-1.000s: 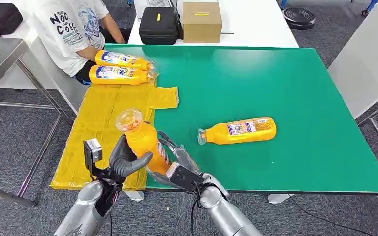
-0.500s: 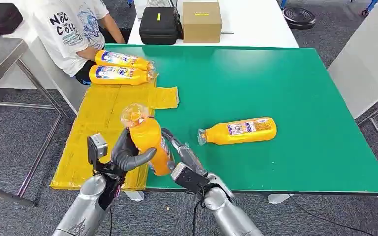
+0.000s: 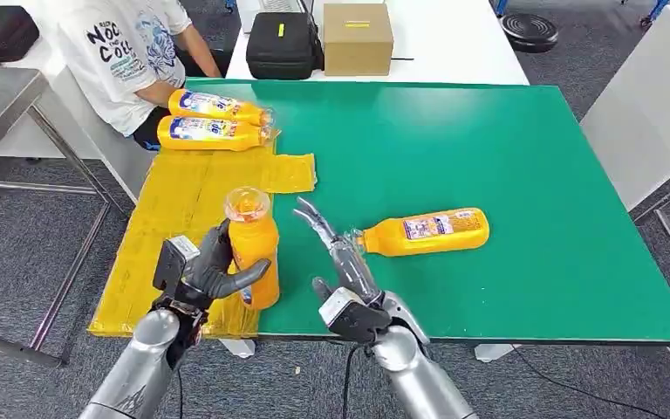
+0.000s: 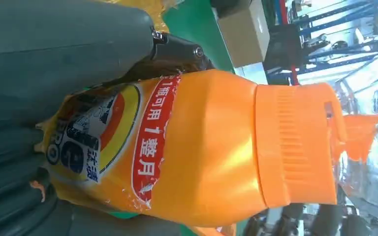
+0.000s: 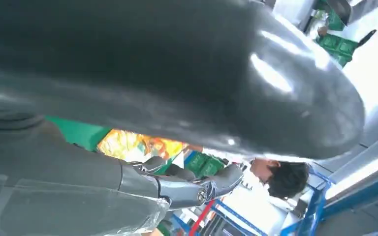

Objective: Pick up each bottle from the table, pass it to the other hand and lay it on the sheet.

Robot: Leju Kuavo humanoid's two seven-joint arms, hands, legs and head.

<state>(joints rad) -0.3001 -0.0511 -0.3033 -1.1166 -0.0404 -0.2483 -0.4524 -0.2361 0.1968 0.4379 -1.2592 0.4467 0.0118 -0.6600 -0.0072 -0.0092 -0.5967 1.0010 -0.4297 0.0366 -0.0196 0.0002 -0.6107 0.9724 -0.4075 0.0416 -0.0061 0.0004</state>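
Head view recorded the left hand (image 3: 214,271) gripping 1 orange detergent bottle (image 3: 254,253) upright, cap upward, above the near edge of the yellow sheet (image 3: 170,227), close to that sheet's border with the green table (image 3: 488,148). The fingers wrapped the bottle's body; the left wrist view confirmed a firm hold around the label. The right hand (image 3: 342,262) stood just beside the bottle, toward the table, fingers extended and apart, holding nothing. The hand-over therefore appeared complete, with the bottle held over the sheet ready for laying down. 2 bottles (image 3: 214,120) lay side by side at the sheet's far end, near a seated person (image 3: 131,52). 1 further bottle (image 3: 423,232) lay on its side on the table, well apart from the sheet, apparently awaiting pickup.
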